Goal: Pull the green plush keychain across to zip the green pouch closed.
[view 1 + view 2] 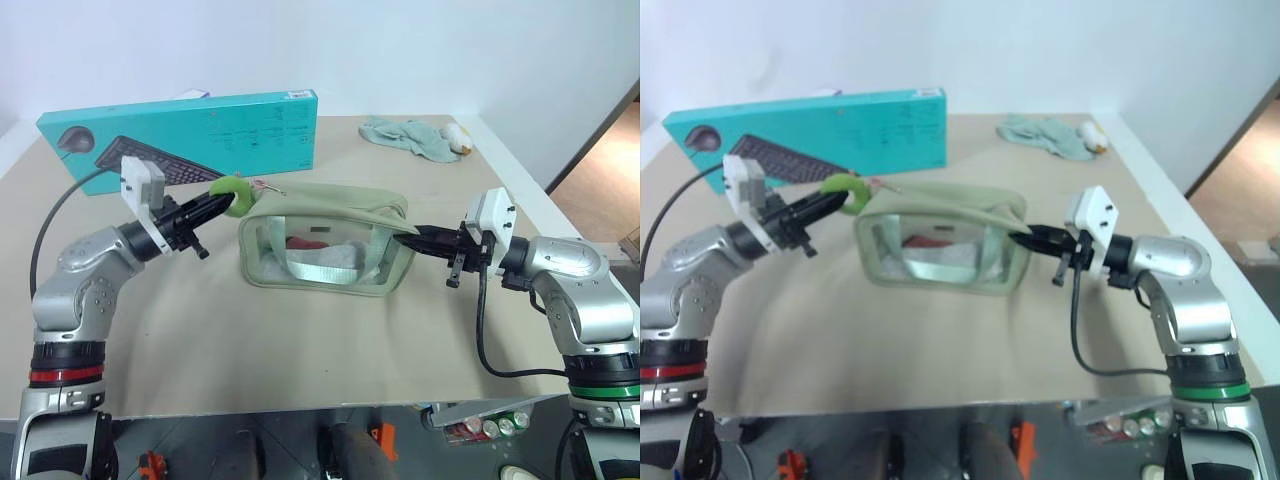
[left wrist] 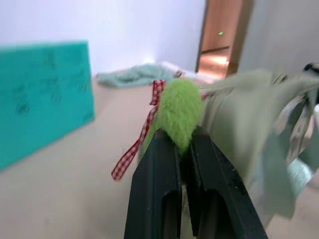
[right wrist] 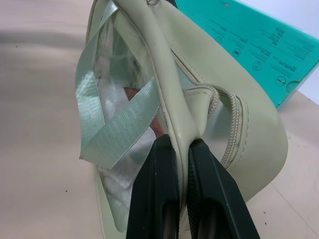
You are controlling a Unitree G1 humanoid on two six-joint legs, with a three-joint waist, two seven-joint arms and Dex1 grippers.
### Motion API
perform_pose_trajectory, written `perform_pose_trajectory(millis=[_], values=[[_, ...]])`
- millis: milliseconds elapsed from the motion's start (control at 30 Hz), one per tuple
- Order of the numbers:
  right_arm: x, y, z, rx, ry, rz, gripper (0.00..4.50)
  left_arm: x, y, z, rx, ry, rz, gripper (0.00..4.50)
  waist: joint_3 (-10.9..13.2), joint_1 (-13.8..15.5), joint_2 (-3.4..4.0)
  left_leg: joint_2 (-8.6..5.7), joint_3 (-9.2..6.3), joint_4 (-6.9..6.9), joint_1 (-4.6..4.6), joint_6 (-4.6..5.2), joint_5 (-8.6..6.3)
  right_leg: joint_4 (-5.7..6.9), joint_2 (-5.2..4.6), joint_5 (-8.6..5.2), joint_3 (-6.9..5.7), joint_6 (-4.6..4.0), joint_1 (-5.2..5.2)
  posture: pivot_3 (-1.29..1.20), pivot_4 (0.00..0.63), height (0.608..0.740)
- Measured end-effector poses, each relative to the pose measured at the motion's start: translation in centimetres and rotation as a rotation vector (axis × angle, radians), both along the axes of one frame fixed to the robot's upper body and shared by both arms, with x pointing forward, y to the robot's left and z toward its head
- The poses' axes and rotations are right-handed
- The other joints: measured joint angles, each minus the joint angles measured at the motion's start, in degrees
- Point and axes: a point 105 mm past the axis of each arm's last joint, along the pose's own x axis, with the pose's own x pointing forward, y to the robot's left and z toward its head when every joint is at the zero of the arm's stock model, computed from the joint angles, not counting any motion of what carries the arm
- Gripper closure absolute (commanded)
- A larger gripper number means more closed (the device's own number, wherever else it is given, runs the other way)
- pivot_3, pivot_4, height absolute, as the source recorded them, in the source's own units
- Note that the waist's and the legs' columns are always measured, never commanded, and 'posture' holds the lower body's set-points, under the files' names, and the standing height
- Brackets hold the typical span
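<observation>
The green pouch [image 1: 325, 245] stands in the middle of the table, pale sage fabric with a clear front window and a webbing strap. At its left top corner hangs the green plush keychain [image 1: 233, 194], a small fuzzy lime oval with a red checked ribbon. My left gripper [image 1: 222, 203] is shut on the keychain [image 2: 178, 113], its black fingers [image 2: 159, 189] pinching the plush's lower end. My right gripper [image 1: 418, 238] is shut on the pouch's right end, clamping a fold of its fabric [image 3: 182, 134] beside the zipper.
A long teal keyboard box [image 1: 180, 135] stands at the back left, just behind my left gripper. A pale teal cloth [image 1: 415, 137] with a white-and-orange end lies at the back right. The table's right edge [image 1: 530, 190] runs close to my right arm.
</observation>
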Motion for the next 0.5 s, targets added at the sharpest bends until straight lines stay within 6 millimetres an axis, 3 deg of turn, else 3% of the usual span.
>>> perform_pose_trajectory(millis=[233,333,500], values=[[0.1,-0.1,0.0,-0.003,0.004,-0.003,4.50,-1.4,-4.2,3.4,0.071,-0.112,-0.216,4.39,0.0,0.0,0.00,-0.08,-0.01,0.01,0.00,0.00,0.00,-0.01,-0.04,0.00,0.01,0.04,0.03,0.00,0.150,0.740],[0.2,-0.2,0.0,-0.003,0.005,-0.005,4.50,-2.2,-6.3,3.3,0.122,-0.122,-0.332,4.39,0.0,0.0,0.00,-0.09,-0.02,0.01,0.01,0.00,0.00,-0.01,-0.04,0.00,0.01,0.05,0.04,0.00,0.150,0.740],[0.2,-0.2,0.0,-0.002,0.008,-0.012,4.50,-2.5,-7.8,3.3,0.164,-0.122,-0.421,4.39,0.0,0.0,0.00,-0.09,-0.05,0.01,0.02,0.00,0.00,0.00,-0.02,0.00,-0.01,0.04,0.04,0.00,0.150,0.740]])
